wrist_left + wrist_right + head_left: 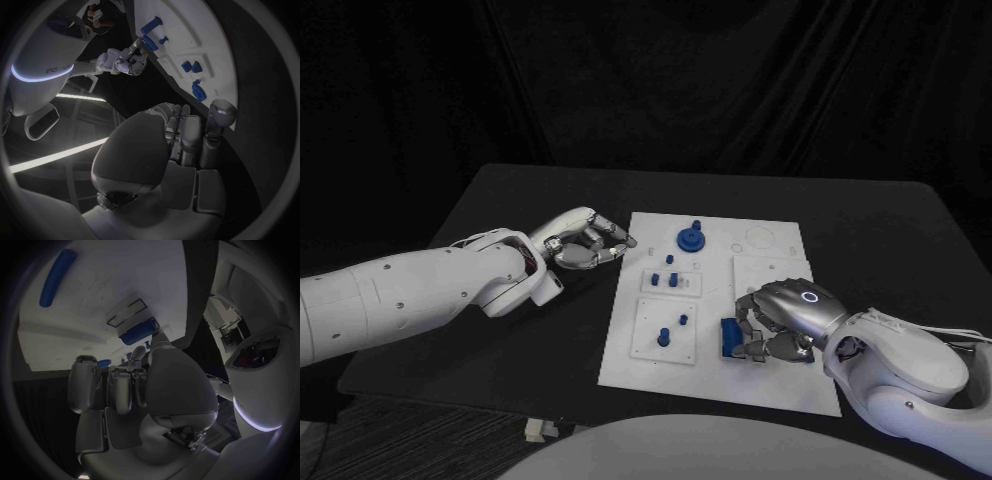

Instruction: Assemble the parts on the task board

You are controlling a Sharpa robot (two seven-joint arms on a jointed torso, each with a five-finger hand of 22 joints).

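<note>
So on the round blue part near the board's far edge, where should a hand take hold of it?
Probably by the short stem standing up from the round blue part, pinched from above. The disc beneath lies flat on the task board, offering little edge to get fingers under. The left hand is nearest, just off the board's left edge.

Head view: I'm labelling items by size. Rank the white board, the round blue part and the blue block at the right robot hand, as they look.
1. White board
2. Blue block
3. Round blue part; close to the block, so unsure.
</note>
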